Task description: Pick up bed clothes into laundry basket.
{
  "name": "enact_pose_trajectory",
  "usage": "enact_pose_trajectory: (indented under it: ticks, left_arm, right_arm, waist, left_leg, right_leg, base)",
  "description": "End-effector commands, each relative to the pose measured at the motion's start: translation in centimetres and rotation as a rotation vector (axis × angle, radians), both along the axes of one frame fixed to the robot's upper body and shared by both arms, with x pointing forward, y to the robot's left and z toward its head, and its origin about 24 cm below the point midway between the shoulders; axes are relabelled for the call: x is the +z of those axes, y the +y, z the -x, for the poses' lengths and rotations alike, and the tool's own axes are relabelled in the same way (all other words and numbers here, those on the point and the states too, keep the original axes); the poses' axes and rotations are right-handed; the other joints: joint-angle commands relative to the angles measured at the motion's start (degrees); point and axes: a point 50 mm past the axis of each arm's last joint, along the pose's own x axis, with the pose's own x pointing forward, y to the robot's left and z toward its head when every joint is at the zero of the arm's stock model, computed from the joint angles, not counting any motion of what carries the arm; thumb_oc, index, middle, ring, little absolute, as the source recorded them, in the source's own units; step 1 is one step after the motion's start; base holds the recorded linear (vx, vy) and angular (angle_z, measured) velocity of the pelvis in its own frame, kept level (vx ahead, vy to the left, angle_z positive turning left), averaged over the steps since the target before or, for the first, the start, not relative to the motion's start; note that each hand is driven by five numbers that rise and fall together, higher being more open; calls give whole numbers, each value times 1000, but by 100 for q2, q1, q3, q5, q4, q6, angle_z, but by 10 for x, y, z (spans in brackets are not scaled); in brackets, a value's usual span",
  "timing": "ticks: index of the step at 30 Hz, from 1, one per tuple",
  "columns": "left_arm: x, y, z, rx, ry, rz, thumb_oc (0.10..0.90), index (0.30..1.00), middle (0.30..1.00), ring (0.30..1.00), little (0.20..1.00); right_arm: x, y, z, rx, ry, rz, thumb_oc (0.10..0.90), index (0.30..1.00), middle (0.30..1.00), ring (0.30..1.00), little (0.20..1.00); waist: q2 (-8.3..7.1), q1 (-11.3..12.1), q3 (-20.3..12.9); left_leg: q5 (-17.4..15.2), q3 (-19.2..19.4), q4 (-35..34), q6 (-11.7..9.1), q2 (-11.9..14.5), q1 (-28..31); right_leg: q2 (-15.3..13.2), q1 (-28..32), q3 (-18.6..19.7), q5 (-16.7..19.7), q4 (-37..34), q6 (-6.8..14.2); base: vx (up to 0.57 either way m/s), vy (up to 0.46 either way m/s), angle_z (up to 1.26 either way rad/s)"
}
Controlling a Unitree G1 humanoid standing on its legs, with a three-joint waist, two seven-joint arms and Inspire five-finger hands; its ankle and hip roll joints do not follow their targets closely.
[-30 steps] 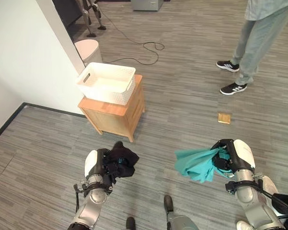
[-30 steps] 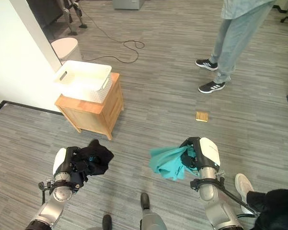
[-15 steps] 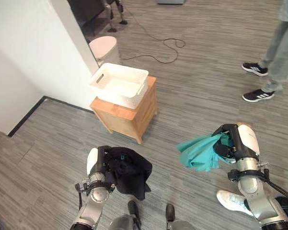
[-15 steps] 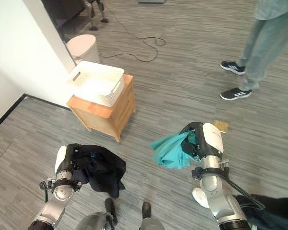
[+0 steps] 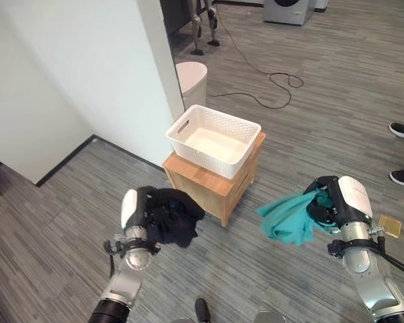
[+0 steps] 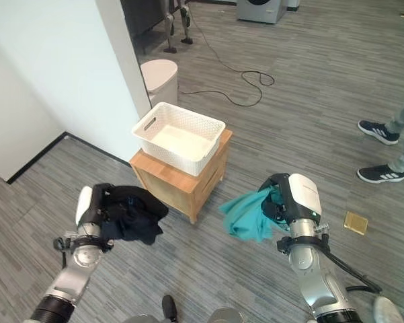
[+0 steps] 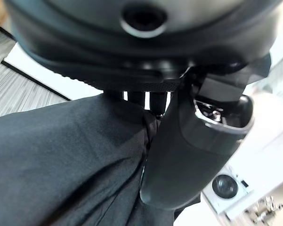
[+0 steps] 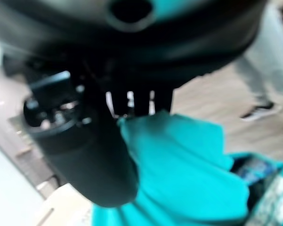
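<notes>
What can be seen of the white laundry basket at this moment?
The white laundry basket is rectangular and looks like plastic, with perforated walls and a cut-out handle slot in its end wall. It stands upright on a small wooden cabinet, set roughly in line with it. Nothing lies inside it. Neither hand touches it; a white bin stands behind it.

I stand in a home-like room: grey plank floor (image 5: 87,222), white wall (image 5: 74,67), a washing machine (image 5: 292,10) at the frame's top, a wooden cabinet (image 5: 212,185) at centre.
</notes>
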Motion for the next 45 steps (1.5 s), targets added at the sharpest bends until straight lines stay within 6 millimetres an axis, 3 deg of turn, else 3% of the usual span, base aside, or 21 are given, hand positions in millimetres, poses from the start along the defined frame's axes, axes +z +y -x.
enact_pose_trajectory:
  ticks: [1,3,4,5,7,8,9,10,12,16,17,19,21,23,24,25,27,28,31,36,45]
  left_arm:
    - [88,5,-18,-56,-425,-40,400,300,300,300,300]
    - [103,4,-22,-66,-489,-46,400,300,300,300,300]
    - [112,4,-23,-73,-528,-42,400,300,300,300,300]
    - [113,4,-23,-73,-532,-37,400,300,300,300,300]
    - [122,5,-22,-95,-572,-33,400,300,300,300,300]
    - [125,6,-20,-105,-586,-41,400,300,300,300,300]
    - [126,7,-19,-101,-588,-36,400,300,300,300,300]
    - [126,9,-13,-111,-594,-38,400,300,300,300,300]
    - [123,12,-8,-101,-589,-33,400,300,300,300,300]
    - [110,22,4,-87,-543,8,400,300,300,300,300]
    - [109,23,5,-78,-544,16,400,300,300,300,300]
    - [109,26,8,-73,-545,28,400,300,300,300,300]
    - [108,26,11,-76,-544,42,400,300,300,300,300]
    - [107,25,13,-85,-547,88,400,300,300,300,300]
    - [106,26,15,-90,-546,115,400,300,300,300,300]
    - [104,28,19,-87,-541,124,400,300,300,300,300]
    - [102,27,28,-131,-522,136,400,300,300,300,300]
    - [102,27,29,-136,-517,131,400,300,300,300,300]
    - [102,26,42,-194,-522,217,400,300,300,300,300]
    - [93,22,49,-258,-463,270,400,300,300,300,300]
    - [80,14,44,-313,-402,331,400,300,300,300,300]
  right_arm:
    - [116,-6,-20,9,-485,155,400,300,300,300,300]
    - [152,-12,-17,-6,-609,208,400,300,300,300,300]
    - [184,-20,-10,-33,-709,261,400,300,300,300,300]
    - [186,-21,-11,-33,-713,263,400,300,300,300,300]
    - [233,-18,-3,-18,-830,369,400,300,300,300,300]
    - [246,-16,0,-9,-846,417,400,300,300,300,300]
    - [248,-15,-2,-4,-848,419,400,300,300,300,300]
    - [267,-6,-1,27,-865,472,400,300,300,300,300]
    - [276,0,-6,45,-863,495,400,300,300,300,300]
    - [308,13,-21,39,-797,644,400,300,300,300,300]
    - [311,18,-24,49,-799,650,400,300,300,300,300]
    - [317,11,-29,-8,-758,698,400,300,300,300,300]
    - [323,7,-32,-45,-742,722,400,300,300,300,300]
    - [327,-6,-33,-117,-718,723,400,300,300,300,300]
    - [326,-18,-33,-165,-681,735,400,300,300,300,300]
    - [317,-28,-37,-193,-640,734,400,300,300,300,300]
    - [304,-53,-38,-275,-546,738,400,300,300,300,300]
    - [301,-54,-37,-276,-541,733,400,300,300,300,300]
    - [284,-67,-38,-306,-532,666,400,300,300,300,300]
    - [273,-68,-45,-322,-561,609,400,300,300,300,300]
    - [296,-77,-41,-424,-664,581,400,300,300,300,300]
  waist:
    - [-450,-17,-476]
    - [-515,-92,-475]
    - [-613,-117,-502]
    - [-577,-139,-486]
    - [-692,-77,-525]
    - [-720,-26,-557]
    - [-699,-77,-546]
    - [-823,125,-640]
    - [-829,116,-681]
    - [-958,399,-796]
    - [-908,339,-794]
    - [-922,433,-738]
    - [-930,485,-650]
    - [-995,574,-473]
    - [-989,621,-422]
    - [-845,691,-402]
    - [-637,619,-500]
    - [-660,623,-522]
    - [-508,580,-478]
    - [-447,717,-290]
    - [-373,889,-91]
  left_leg:
    - [-637,180,5,-914,352,176]
    - [-742,-42,5,-941,319,240]
    - [-796,-236,5,-968,290,284]
    - [-806,-267,5,-969,301,283]
    - [-858,-505,5,-1028,352,347]
    - [-853,-540,5,-1031,362,343]
    - [-852,-567,5,-1030,356,348]
    - [-820,-573,5,-1065,369,385]
    - [-813,-583,5,-1097,380,426]
    - [-696,-643,5,-1275,562,422]
    - [-704,-655,5,-1282,567,433]
    - [-512,-759,109,-1311,609,363]
    - [-617,-889,472,-1316,564,219]
    - [-609,-998,1061,-1369,476,-215]
    - [-526,-1110,1009,-1355,402,-493]
    - [-293,-1251,584,-1389,440,-600]
    - [-180,-1235,5,-1395,538,-401]
    - [-186,-1248,5,-1400,550,-404]
    - [-166,-1142,5,-1421,556,-460]
    - [-192,-1019,5,-1422,565,-582]
    - [-71,-1067,5,-1451,518,-1157]
  right_leg:
    - [448,494,417,1317,-1898,-35]
    - [711,505,771,1466,-2550,-41]
    - [911,448,1013,1624,-2907,-15]
    - [915,494,978,1658,-2978,-15]
    - [1034,445,952,1860,-3272,23]
    - [1004,519,869,1830,-3359,-6]
    - [992,556,838,1839,-3399,-6]
    - [926,696,683,1873,-3439,-38]
    - [924,800,685,1866,-3459,-63]
    - [1009,1018,448,1727,-3504,-144]
    - [1013,1036,434,1712,-3504,-148]
    - [1056,1072,371,1696,-3504,-234]
    - [1036,1172,317,1611,-3504,-278]
    - [947,1297,214,1560,-3504,-335]
    - [962,1312,184,1533,-3504,-331]
    - [1035,1323,196,1450,-3504,-321]
    - [1126,1315,167,1287,-3504,-333]
    - [1140,1316,155,1288,-3504,-339]
    - [1079,1199,116,1299,-3504,-373]
    - [1033,892,66,1391,-3504,-285]
    - [1061,297,20,1479,-3504,-234]
  base:
    - [194,-104,59]
    - [204,-137,77]
    - [166,-126,110]
    - [149,-137,106]
    - [118,-172,59]
    - [78,-122,41]
    - [67,-111,48]
    - [72,-101,45]
    - [80,-132,30]
    - [64,-143,14]
    - [17,-120,23]
    - [8,-116,22]
    - [48,-85,20]
    - [23,-74,38]
    - [102,-47,43]
    - [140,-24,52]
    - [128,18,45]
    - [67,52,48]
    - [32,95,10]
    - [-10,17,-17]
    - [-57,0,3]
